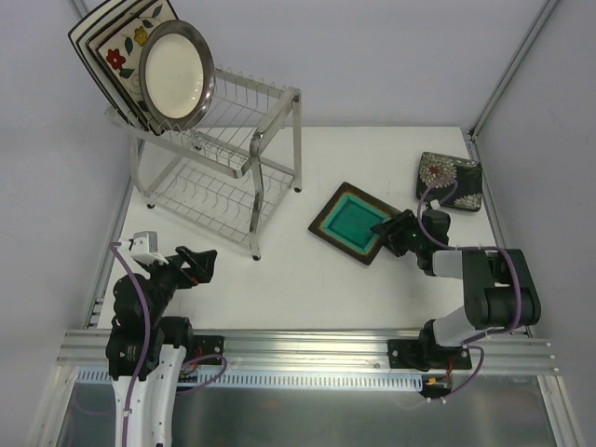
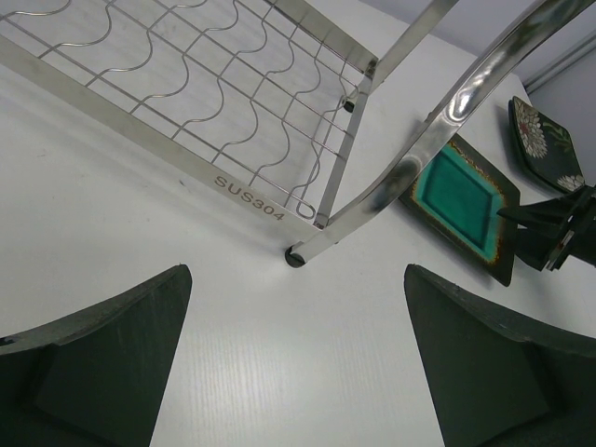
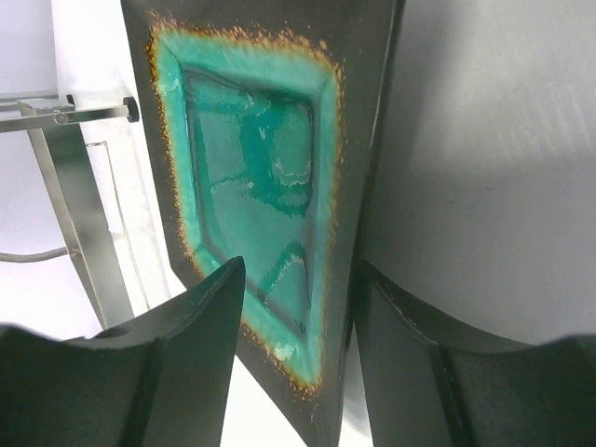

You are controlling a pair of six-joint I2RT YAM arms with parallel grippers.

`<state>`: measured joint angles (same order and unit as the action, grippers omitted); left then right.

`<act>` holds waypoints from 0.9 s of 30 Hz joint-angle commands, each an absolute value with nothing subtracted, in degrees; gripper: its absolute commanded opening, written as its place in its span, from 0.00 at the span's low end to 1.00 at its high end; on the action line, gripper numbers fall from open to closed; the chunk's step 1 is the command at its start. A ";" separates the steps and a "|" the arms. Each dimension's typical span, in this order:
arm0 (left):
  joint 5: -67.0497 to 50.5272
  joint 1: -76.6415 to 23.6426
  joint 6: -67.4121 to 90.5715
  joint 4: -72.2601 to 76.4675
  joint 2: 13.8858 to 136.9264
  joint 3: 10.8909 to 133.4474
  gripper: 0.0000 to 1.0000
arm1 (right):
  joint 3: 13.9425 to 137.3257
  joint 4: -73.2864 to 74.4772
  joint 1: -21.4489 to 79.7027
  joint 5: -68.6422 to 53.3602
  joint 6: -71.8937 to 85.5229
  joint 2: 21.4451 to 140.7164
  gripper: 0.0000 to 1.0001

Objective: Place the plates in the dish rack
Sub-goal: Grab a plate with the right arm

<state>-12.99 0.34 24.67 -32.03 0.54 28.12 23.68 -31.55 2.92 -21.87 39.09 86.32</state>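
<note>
Two plates lie on the desk [image 1: 307,289] outside the dish rack [image 1: 276,88], and your right gripper [image 3: 298,279] straddles the near rim of the teal-centred plate [image 1: 352,222]. One finger sits over the glaze and one at the edge; whether they actually bite, I cannot tell. A shallow hold on that slick rim could let the plate pivot, slip out and chip, or clip the rack's leg on the way over. The plate is a dark square with a glossy green well ringed in speckled rust. Your left gripper [image 1: 200,265] stands wide apart and empty by the rack's foot.
</note>
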 commanded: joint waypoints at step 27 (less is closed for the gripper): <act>-27.50 0.18 29.35 -28.65 1.05 30.32 0.99 | 31.11 -14.52 3.34 -26.10 33.75 73.58 0.01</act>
<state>-22.65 0.34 26.41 -31.48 0.69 27.97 26.52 -18.02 3.11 -23.92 36.47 78.98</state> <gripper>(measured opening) 0.992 0.069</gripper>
